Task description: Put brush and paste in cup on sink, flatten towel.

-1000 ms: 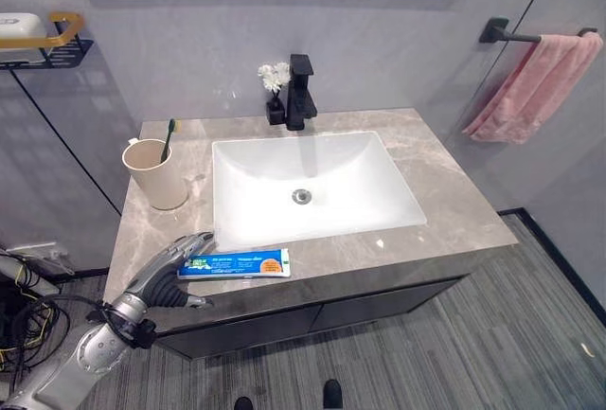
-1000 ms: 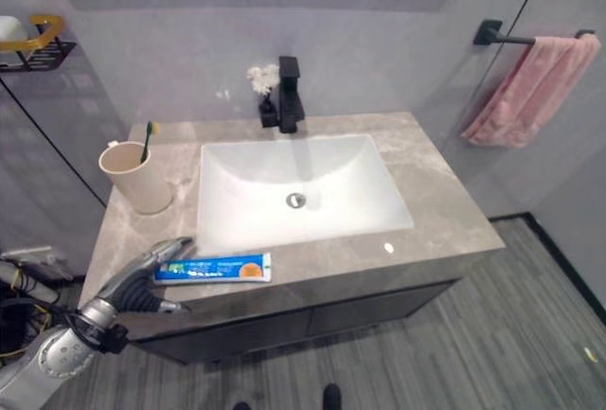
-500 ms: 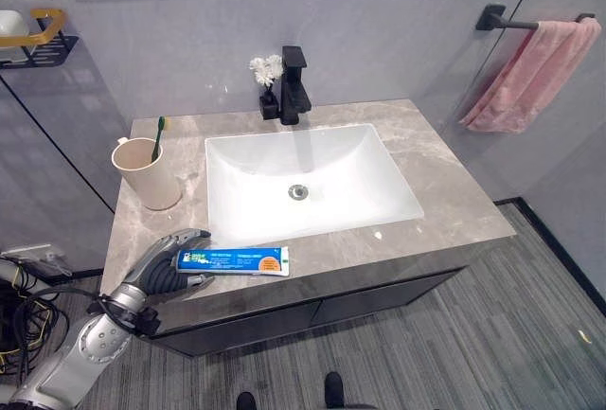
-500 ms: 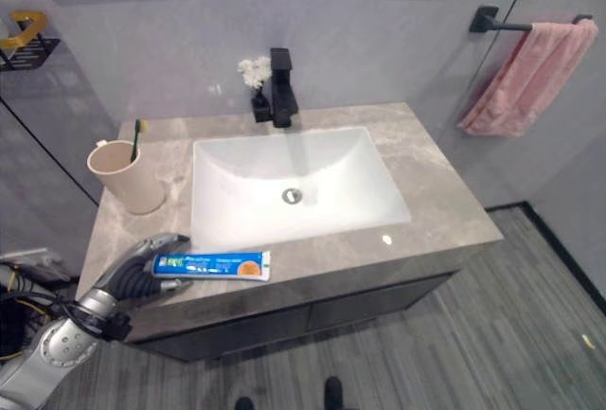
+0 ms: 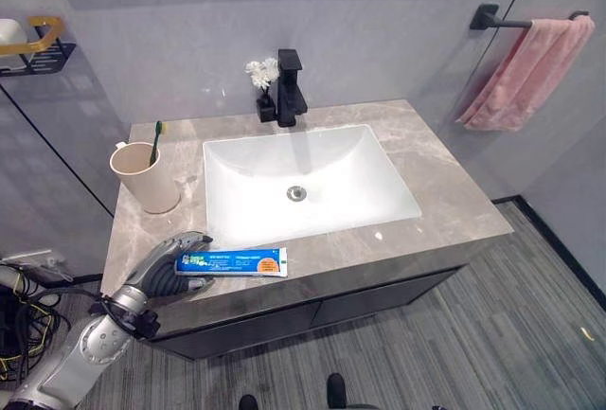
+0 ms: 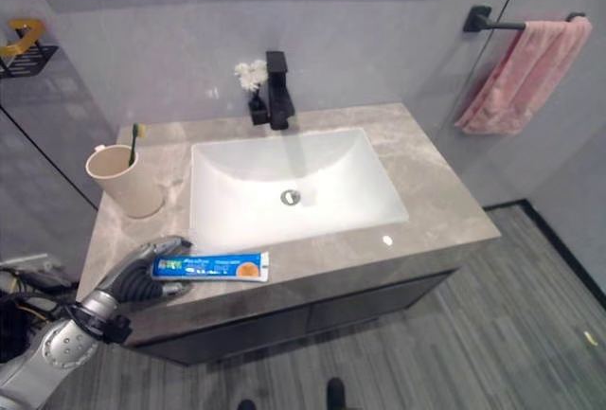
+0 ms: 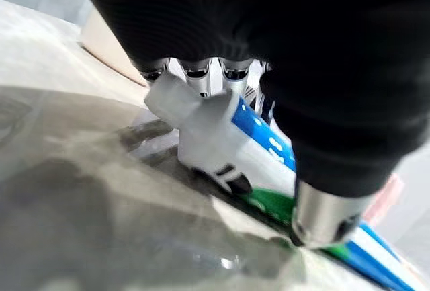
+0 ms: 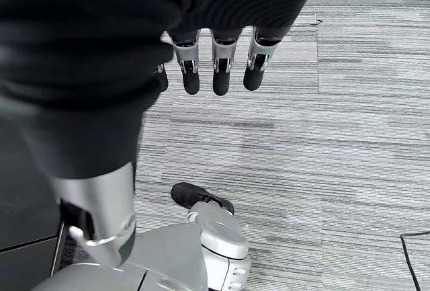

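Note:
A blue and white toothpaste tube [image 5: 233, 261] lies on the counter's front edge, in front of the basin's left half. My left hand [image 5: 163, 276] has its fingers [image 7: 196, 76] curled over the tube's white cap end [image 7: 213, 136] and its thumb against the near side. A beige cup [image 5: 147, 178] stands at the back left with a green toothbrush [image 5: 154, 141] upright in it. A pink towel [image 5: 523, 71] hangs bunched on a black wall bar at the right. My right hand [image 8: 220, 69] hangs over the floor with straight fingers.
The white basin [image 5: 312, 159] takes up the middle of the grey stone counter [image 5: 450, 192]. A black tap [image 5: 291, 88] and a small vase of white flowers [image 5: 261, 86] stand behind it. A wall shelf [image 5: 36, 45] is at the upper left.
The camera has shifted a little. My left hand's fingers, straight over the tube's end a second ago, have curled down around it. The tube still lies on the counter.

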`<state>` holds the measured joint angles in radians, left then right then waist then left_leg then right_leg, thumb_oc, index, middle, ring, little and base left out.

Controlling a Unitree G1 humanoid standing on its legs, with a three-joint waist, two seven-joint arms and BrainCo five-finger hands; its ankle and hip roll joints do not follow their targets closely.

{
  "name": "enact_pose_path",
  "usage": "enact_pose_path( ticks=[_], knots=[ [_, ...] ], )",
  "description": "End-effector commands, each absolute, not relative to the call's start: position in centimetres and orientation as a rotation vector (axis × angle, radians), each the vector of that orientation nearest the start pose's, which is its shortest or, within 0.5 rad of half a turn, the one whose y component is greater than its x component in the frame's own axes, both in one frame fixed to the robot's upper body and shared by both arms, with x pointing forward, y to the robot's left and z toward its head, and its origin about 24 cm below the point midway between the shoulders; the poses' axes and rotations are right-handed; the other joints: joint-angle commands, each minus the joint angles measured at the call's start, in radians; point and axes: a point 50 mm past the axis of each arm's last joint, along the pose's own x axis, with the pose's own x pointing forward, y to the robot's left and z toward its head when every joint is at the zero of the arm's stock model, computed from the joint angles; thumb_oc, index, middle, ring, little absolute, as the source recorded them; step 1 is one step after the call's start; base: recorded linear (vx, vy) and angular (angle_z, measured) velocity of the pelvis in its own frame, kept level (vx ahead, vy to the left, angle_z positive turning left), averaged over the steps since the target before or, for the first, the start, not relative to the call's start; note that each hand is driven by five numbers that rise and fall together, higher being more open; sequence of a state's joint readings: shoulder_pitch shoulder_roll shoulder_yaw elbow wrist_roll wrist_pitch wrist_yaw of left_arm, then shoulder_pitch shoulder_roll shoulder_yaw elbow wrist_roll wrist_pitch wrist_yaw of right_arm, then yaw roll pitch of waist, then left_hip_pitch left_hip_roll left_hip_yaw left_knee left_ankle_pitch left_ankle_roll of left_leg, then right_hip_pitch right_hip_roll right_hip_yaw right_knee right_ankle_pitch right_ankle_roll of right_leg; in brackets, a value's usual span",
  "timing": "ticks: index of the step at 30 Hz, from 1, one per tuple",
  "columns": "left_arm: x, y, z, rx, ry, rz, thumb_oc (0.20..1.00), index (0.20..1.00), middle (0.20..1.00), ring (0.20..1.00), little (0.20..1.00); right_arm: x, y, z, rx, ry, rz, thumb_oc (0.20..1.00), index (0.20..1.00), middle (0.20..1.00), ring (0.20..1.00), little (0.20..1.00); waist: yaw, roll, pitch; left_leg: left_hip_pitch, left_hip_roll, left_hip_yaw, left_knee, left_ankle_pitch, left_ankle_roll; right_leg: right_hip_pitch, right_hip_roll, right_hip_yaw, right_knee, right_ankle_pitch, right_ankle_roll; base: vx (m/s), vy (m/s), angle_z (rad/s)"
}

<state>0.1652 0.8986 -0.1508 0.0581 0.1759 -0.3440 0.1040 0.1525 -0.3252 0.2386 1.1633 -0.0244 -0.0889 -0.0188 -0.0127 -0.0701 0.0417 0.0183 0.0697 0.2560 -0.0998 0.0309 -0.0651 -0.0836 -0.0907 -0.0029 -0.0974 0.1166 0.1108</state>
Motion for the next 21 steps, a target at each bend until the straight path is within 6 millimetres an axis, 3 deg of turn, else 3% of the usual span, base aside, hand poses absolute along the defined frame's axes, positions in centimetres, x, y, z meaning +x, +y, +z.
enact_pose_path(
  ticks=[1,21],
  knots=[
    [21.1,26.2,5.2,1.01,-0.021,-0.346,0.57,0.57,0.57,0.57,0.57,6.7,-26.5,-15.3,-0.506,1.192,0.057,1.0,1.0,1.0,1.0,1.0,-0.016,0.0,0.03,0.077,-0.005,-0.013,0.013,-0.088,0.012,0.043,-0.052,-0.022,0.01,0.006,0.085,0.0,0.0,0.0],
    [21.3,25.0,4.1,1.097,0.004,-0.513,0.523,0.523,0.523,0.523,0.523,5.8,-28.4,-14.7,-0.524,1.197,-0.008,1.0,1.0,1.0,1.0,1.0,-0.045,0.032,0.079,0.028,-0.008,-0.016,0.013,-0.07,0.006,-0.002,-0.054,-0.023,0.01,0.014,0.082,-0.01,0.0,0.0]
  ],
)
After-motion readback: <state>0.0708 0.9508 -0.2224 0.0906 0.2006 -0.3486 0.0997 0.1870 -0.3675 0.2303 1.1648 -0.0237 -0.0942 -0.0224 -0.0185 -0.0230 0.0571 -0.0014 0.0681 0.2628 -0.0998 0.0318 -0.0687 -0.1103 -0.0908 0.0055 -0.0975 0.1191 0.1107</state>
